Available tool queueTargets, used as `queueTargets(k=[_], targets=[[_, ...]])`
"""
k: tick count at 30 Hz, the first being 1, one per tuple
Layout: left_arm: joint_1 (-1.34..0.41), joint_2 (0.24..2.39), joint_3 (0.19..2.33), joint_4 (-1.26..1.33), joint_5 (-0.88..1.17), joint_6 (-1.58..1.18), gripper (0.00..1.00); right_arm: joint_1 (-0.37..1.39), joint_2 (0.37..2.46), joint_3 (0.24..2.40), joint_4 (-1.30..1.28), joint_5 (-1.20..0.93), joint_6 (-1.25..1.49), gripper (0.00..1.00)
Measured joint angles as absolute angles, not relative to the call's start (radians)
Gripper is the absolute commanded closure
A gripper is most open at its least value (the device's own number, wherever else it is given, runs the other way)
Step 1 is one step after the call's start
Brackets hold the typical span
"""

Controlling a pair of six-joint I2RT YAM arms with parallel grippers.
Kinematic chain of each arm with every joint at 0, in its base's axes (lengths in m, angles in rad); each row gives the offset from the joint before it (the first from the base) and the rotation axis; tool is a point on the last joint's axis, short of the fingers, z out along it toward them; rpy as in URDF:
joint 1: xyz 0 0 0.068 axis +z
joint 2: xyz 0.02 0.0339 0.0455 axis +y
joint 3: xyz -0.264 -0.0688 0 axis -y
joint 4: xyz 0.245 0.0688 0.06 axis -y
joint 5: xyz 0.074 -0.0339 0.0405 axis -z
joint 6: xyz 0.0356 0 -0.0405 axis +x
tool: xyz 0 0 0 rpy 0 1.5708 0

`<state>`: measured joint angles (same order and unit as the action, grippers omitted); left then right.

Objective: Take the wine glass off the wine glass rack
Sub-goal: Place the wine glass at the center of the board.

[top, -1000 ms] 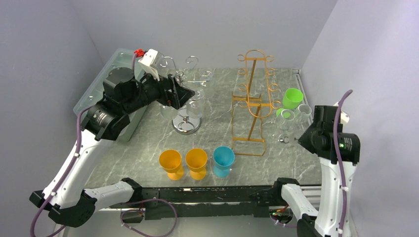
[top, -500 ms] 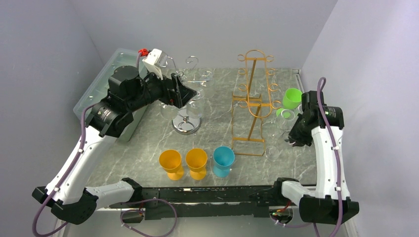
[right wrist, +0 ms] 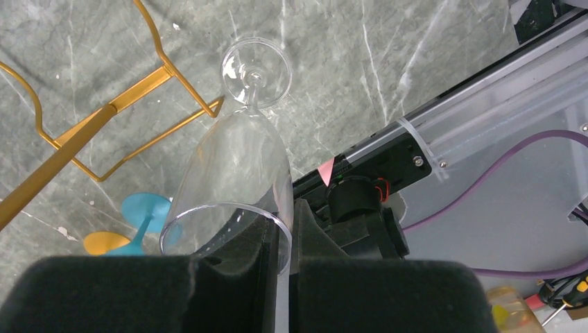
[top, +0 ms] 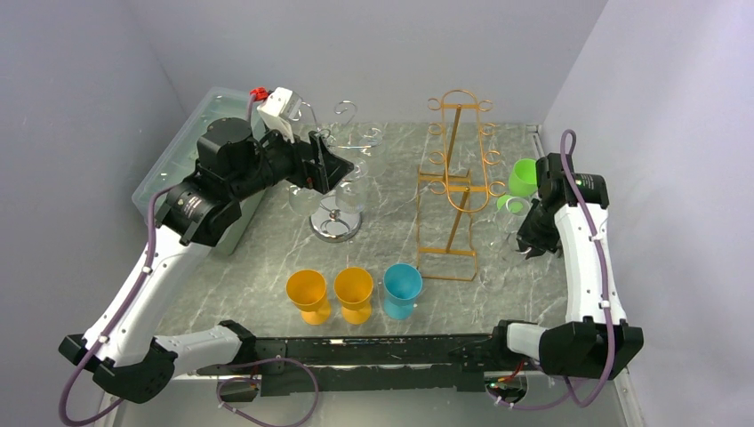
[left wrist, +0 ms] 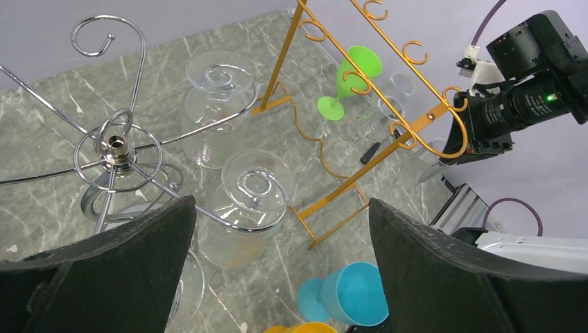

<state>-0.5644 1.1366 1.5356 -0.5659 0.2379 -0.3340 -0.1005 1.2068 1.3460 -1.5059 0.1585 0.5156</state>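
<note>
The chrome wine glass rack (left wrist: 114, 149) carries clear wine glasses hung upside down; one (left wrist: 253, 201) hangs right under my left gripper (left wrist: 281, 205), another (left wrist: 218, 97) farther off. That gripper (top: 333, 169) is open, with its pads wide on either side of the nearer glass and not touching it. My right gripper (right wrist: 284, 229) is shut on the rim of another clear wine glass (right wrist: 236, 166), one finger inside the bowl and one outside. This glass tilts away over the table, its foot (right wrist: 255, 69) beside the base of the gold rack (right wrist: 90, 132).
The gold wire rack (top: 453, 187) stands mid-table between the arms. Two orange cups (top: 308, 294) and a blue cup (top: 402, 289) line the front. A green cup (top: 525, 176) and clear glasses sit at the right. A clear bin (top: 178, 165) lies at the left, and walls close in.
My right arm has swung in from the right and lowered its wrist towards the back, still gripping the glass. The left arm has barely shifted.
</note>
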Motion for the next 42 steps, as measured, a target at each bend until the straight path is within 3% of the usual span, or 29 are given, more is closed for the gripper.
queueTargets(k=[3,8,16,31,42], targets=[[-0.564,1.14,1.536,-0.566,0.238,-0.334,0.0,-0.103,1.225,1.346,-1.493,0.158,0.515,1.0],[-0.564,1.141,1.536,-0.566,0.237,-0.334,0.01,-0.106,1.237,1.346,-1.466,0.156,0.515,0.89],[-0.564,1.141,1.536,-0.566,0.237,-0.334,0.0,-0.107,1.237,1.304,-1.431,0.155,0.515,0.79],[-0.564,1.142,1.536,-0.566,0.231,-0.334,0.01,-0.108,1.22,1.334,-1.419,0.162,0.512,0.42],[-0.564,1.157,1.549,-0.569,0.216,-0.334,0.01,-0.111,1.193,1.478,-1.473,0.197,0.514,0.28]])
